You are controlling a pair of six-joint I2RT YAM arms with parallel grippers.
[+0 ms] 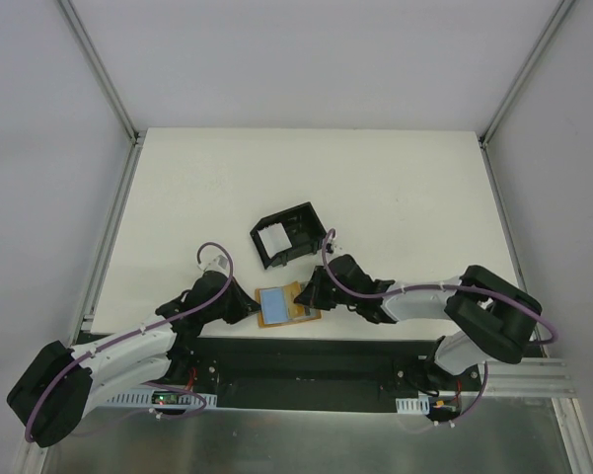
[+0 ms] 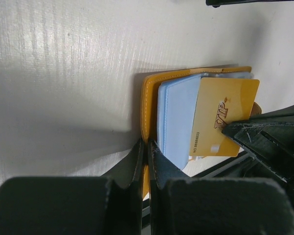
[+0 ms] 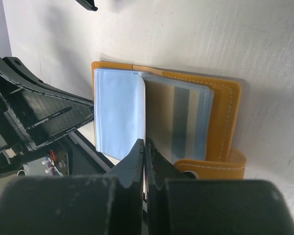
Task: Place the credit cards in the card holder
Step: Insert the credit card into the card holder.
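Fingertips of the left gripper (image 2: pixel 147 147) are pressed together on the near edge of the tan-orange wallet (image 2: pixel 147 100), with a sliver of its cover showing in the slit between them. The wallet lies open on the white table (image 1: pixel 375 178), its pale blue plastic sleeves (image 2: pixel 175 115) fanned upward. The right gripper (image 3: pixel 144 145) is closed as well, pinching a gold credit card (image 2: pixel 224 116) printed "VIP" by one corner. The card stands partly out of the sleeves, over the wallet's open half. The left arm comes in low from the near left corner, forearm angled toward the wallet. The right arm bends out to the right at its elbow and runs back leftward, wrist low, so the two grippers meet across the wallet near the table's front edge. The black bin sits apart, farther back on the table, turned askew, and neither gripper touches it
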